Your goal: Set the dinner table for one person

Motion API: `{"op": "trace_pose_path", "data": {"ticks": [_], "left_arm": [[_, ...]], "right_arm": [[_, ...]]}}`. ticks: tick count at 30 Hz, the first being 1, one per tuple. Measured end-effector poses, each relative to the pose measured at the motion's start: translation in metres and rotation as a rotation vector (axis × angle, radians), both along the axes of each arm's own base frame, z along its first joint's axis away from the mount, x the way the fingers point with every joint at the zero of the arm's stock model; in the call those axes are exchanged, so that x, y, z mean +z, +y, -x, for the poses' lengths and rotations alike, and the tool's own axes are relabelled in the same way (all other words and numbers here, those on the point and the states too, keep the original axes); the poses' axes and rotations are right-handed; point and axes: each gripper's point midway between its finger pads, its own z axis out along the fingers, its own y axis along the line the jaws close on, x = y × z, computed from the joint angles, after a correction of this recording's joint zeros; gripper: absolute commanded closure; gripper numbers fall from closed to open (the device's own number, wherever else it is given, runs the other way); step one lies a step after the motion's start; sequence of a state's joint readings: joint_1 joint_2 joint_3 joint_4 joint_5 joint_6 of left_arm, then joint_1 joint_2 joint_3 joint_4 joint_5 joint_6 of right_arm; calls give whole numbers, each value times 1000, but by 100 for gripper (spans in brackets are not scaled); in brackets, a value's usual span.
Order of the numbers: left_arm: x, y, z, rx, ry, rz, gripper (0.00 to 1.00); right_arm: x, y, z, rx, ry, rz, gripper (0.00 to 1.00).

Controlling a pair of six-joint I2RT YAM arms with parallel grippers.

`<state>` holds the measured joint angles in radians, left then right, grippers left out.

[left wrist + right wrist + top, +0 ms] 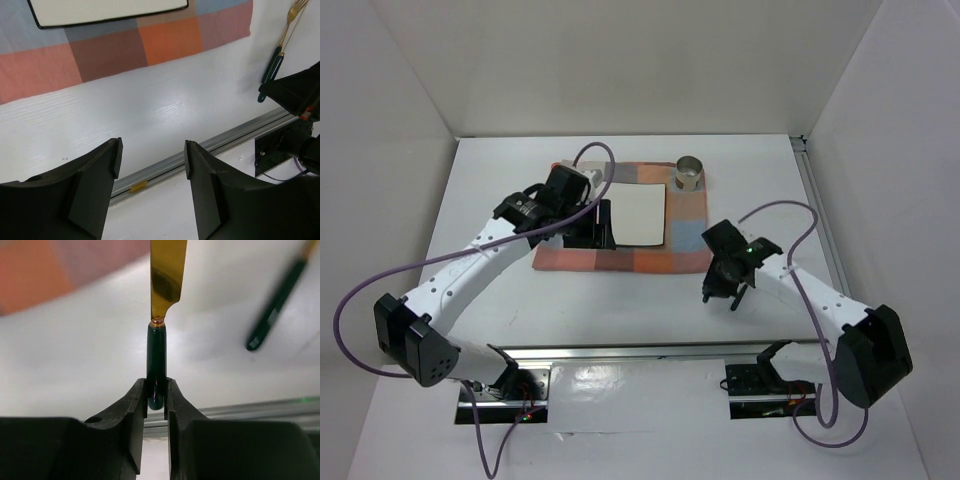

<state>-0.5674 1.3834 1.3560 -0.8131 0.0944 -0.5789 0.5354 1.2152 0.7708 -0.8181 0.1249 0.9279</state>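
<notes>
My right gripper (156, 390) is shut on the end of the dark green handle of a knife (156, 352), whose gold blade points away from me over the white dinner table (75, 365). A fork (275, 305) with a matching green handle lies on the table to its right; the left wrist view shows this fork (286, 37) too. My left gripper (152, 155) stands open and empty. In the top view it (603, 225) hovers by the left side of the white square plate (638, 215). My right gripper (725, 290) is right of the checked cloth (620, 258).
A small metal cup (689, 174) stands on the cloth's far right corner. An aluminium rail (640, 352) runs along the table's near edge, with the arm bases on its near side. White walls close in the left, back and right sides.
</notes>
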Motion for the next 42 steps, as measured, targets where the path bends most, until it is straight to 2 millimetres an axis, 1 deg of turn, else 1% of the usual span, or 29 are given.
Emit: {"op": "trace_pose_path", "data": {"ticks": [1, 3, 5, 6, 7, 8, 10, 12, 15, 18, 22, 24, 26, 29, 32, 33, 36, 37, 38, 40, 42], "left_arm": [[4, 2, -3, 10, -8, 0, 31], [12, 5, -9, 26, -29, 6, 31], [19, 9, -15, 40, -49, 12, 31], [21, 11, -17, 47, -55, 13, 31], [22, 14, -19, 57, -58, 13, 31], [22, 16, -19, 62, -56, 10, 31], [21, 21, -20, 69, -55, 3, 31], [21, 26, -21, 78, -56, -1, 31], [20, 31, -15, 84, -59, -2, 31], [22, 36, -8, 89, -65, -3, 31], [26, 40, -4, 98, -84, -3, 31], [24, 42, -3, 103, -83, -8, 31], [20, 44, -2, 105, -76, -15, 31], [15, 46, 0, 110, -63, -29, 31], [13, 48, 1, 115, -59, -36, 31], [13, 48, 1, 115, -58, -37, 31], [13, 48, 2, 116, -56, -38, 31], [13, 48, 2, 116, -56, -38, 31], [13, 48, 2, 116, -57, -39, 31], [13, 49, 1, 119, -58, -42, 29], [14, 50, 2, 123, -57, -47, 28]], "right_arm": [[17, 6, -12, 42, -52, -10, 100], [46, 17, -36, 116, -128, -13, 100], [67, 33, -66, 205, -199, -12, 100], [71, 40, -79, 252, -221, -4, 100], [71, 47, -90, 299, -229, 4, 100], [67, 53, -101, 338, -233, 16, 100], [55, 61, -120, 400, -211, 43, 100], [38, 67, -140, 446, -192, 69, 100], [19, 66, -161, 469, -158, 97, 100], [9, 61, -184, 452, -149, 111, 100], [2, 50, -191, 431, -139, 124, 100], [-1, 46, -193, 426, -133, 129, 100], [-9, 42, -194, 420, -113, 135, 100], [-22, 40, -194, 424, -85, 136, 100], [-28, 41, -194, 430, -75, 131, 100], [-30, 42, -194, 432, -73, 127, 98], [-34, 43, -195, 432, -71, 123, 90], [-35, 43, -195, 432, -69, 125, 78], [-36, 43, -195, 430, -67, 125, 68], [-37, 43, -195, 423, -66, 122, 55], [-38, 43, -195, 418, -66, 121, 51]]}}
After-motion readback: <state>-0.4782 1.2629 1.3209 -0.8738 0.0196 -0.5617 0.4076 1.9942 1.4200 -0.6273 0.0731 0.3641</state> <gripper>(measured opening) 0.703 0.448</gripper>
